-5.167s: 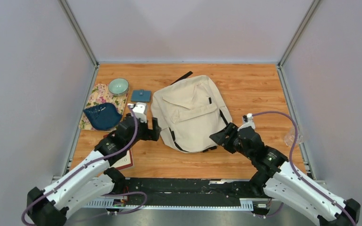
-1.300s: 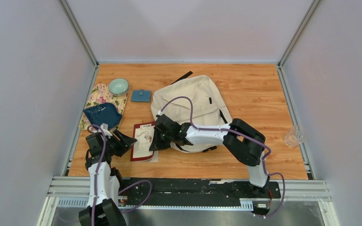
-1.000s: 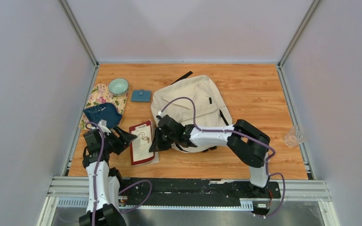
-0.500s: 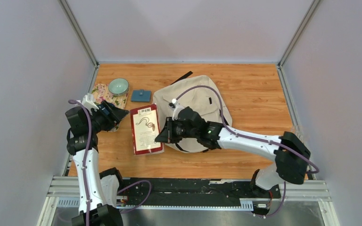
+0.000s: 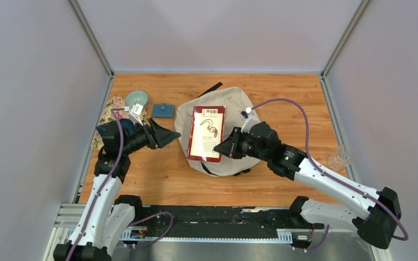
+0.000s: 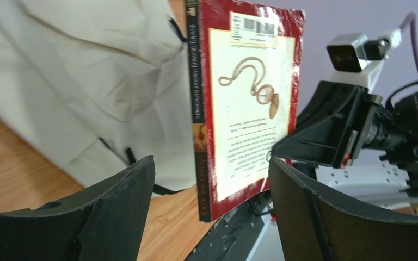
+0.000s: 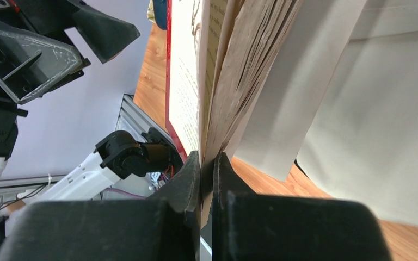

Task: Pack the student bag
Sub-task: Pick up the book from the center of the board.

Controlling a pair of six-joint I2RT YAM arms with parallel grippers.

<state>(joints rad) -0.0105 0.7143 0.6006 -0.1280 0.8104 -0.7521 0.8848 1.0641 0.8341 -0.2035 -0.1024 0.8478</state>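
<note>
The student bag [image 5: 231, 100], a soft cream-beige fabric backpack with a rounded outline, a creased front pocket flap and black zip and strap trim, lies flat at the middle of the wooden-grained worktop [image 5: 283, 98]. Over its left half, raised above the fabric, stands a paperback book [image 5: 207, 133] with a glossy red border, a cream panel, a printed chain-and-pendant motif and a barcode label at its far end. The right hand [image 5: 224, 151] pinches the book at its near right corner. The right wrist view shows what the top view cannot: the two dark fingers pressed together on the cover and a sheaf of yellowed, fanned pages [image 7: 207, 163], with the bag [image 7: 370, 98] just behind. The left hand [image 5: 168, 135] hovers to the left of the book, apart from it, with its fingers spread and nothing between them. Its wrist view frames the book's spine and back cover [image 6: 247, 103] between the two matte black fingers [image 6: 125, 201], over the folded bag cloth [image 6: 103, 70]. Only the top view shows a small blue pouch [image 5: 163, 110], a pale green bowl [image 5: 136, 99] and a floral cloth [image 5: 111, 109] at the far left.
</note>
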